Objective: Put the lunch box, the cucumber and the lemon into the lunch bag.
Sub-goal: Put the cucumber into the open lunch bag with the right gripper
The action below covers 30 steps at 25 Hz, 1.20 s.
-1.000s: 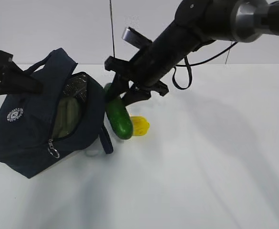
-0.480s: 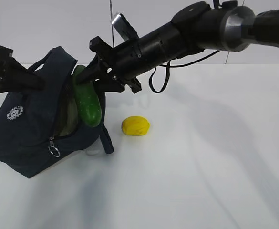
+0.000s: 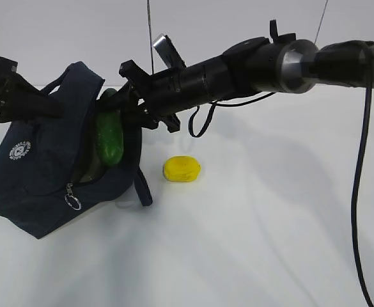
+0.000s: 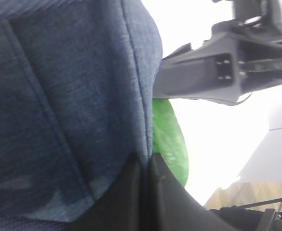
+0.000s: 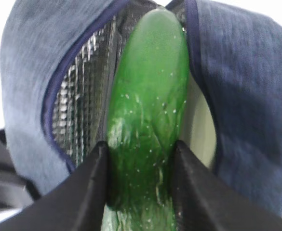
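Two arms are at work, and I record from my left. My left gripper sits at the upper flap of the lunch bag; in the left wrist view its dark fingertips are pinched together on the navy fabric, so I log it as clenched on the bag. The bag is boxy, dark navy, tilted on the white surface, mouth gaping, with a round white logo on its side, a metal ring zipper pull and silvery quilted lining. A pale green shape lies inside the opening behind the cucumber; I cannot tell whether it is the lunch box.

Next, the cucumber: dark green, smooth with fine pale speckles, hanging nearly upright, lower end inside the bag mouth. My right gripper grasps its upper part, jaws pressed on both flanks in the right wrist view.

Rightmost, the lemon, bright yellow and slightly lumpy, rests on the surface just beside the bag, untouched.
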### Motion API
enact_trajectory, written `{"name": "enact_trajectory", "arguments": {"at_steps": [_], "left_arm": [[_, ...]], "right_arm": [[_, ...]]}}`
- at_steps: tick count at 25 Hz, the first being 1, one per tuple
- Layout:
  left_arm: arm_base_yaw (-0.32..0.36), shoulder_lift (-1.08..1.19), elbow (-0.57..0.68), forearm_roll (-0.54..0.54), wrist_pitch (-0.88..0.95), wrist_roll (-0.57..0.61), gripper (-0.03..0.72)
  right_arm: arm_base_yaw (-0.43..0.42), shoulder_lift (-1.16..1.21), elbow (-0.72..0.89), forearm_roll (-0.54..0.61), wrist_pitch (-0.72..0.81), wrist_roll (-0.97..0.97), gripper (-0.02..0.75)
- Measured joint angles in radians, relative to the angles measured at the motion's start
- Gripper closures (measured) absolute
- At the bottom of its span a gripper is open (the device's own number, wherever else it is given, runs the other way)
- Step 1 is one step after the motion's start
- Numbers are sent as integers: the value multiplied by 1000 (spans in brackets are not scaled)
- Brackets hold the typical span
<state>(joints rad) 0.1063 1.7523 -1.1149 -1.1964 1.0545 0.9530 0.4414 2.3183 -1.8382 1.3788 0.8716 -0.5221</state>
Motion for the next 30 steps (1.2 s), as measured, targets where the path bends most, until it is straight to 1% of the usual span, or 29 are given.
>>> {"name": "enact_trajectory", "arguments": {"at_steps": [5, 10, 15, 21, 26, 28, 30], "left_arm": [[0, 0, 0, -9, 4, 0, 693], [0, 0, 0, -10, 6, 0, 693], [0, 0, 0, -12, 6, 0, 693], [0, 0, 0, -12, 7, 0, 693], [0, 0, 0, -12, 7, 0, 693], [0, 0, 0, -12, 7, 0, 693], [0, 0, 0, -12, 7, 0, 693]], "right_arm": [[16, 10, 0, 60, -32, -50, 450], [20, 37, -4, 117, -43, -61, 450], [32, 64, -4, 147, -45, -63, 449], [55, 65, -6, 153, -63, -63, 384], [57, 65, -6, 157, -68, -63, 295], [57, 65, -6, 157, -55, -63, 271], [57, 65, -6, 152, -39, -63, 262]]}}
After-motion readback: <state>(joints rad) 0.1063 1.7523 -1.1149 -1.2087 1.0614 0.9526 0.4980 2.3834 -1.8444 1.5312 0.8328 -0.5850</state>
